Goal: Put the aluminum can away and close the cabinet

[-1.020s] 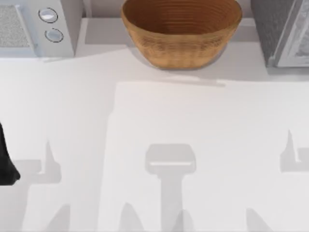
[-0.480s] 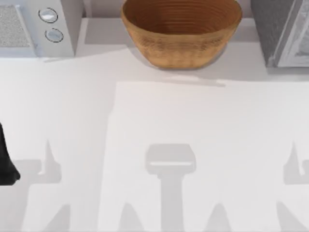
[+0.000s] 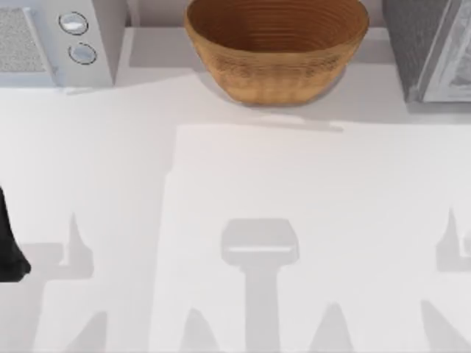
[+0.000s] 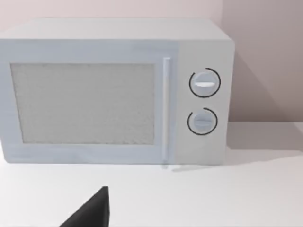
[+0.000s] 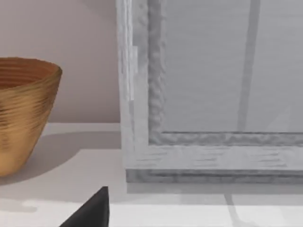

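Note:
The aluminum can is out of view. The grey cabinet [image 3: 423, 48] stands at the table's back right corner. Its pale framed front [image 5: 213, 90] is close before the right wrist camera, and I cannot tell whether its door is open. A black tip of my right gripper [image 5: 92, 210] shows low in the right wrist view, short of the cabinet. My left arm [image 3: 9, 246] sits at the table's left edge, and a black tip of the left gripper [image 4: 92, 210] points toward the microwave.
A large woven basket [image 3: 276, 48] stands at the back middle, left of the cabinet [image 5: 21, 113]. A white microwave [image 3: 59, 40] with two dials and a shut door [image 4: 85, 104] is at the back left. Arm shadows lie on the white table [image 3: 235, 176].
The shadow at the table's right edge has shifted rightward, and the shadows along the front edge have shifted with it. The left arm has not moved.

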Controlling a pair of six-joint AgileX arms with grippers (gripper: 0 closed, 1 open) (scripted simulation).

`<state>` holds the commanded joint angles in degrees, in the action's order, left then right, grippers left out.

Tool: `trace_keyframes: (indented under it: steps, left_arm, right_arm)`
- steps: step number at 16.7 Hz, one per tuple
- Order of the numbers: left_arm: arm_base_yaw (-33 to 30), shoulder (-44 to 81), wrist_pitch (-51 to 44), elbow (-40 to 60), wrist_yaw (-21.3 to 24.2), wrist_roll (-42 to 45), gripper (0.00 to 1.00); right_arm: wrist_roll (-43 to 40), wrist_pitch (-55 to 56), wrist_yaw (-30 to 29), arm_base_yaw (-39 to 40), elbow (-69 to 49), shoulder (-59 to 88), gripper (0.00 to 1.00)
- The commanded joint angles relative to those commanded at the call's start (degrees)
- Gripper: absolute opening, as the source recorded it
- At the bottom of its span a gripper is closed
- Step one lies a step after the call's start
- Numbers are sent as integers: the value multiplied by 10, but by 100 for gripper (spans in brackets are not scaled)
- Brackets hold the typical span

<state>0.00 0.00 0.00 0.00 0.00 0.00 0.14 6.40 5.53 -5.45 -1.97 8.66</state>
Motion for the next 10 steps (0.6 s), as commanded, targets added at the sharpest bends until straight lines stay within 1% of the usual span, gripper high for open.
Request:
trace_keyframes:
  steps: [4, 10]
  left_arm:
    - [0, 0, 0, 0, 0, 0, 100]
    - [0, 0, 0, 0, 0, 0, 100]
  right_arm:
    - [2, 111, 93, -95, -34, 144, 100]
    - [5, 314, 264, -269, -96, 405, 100]
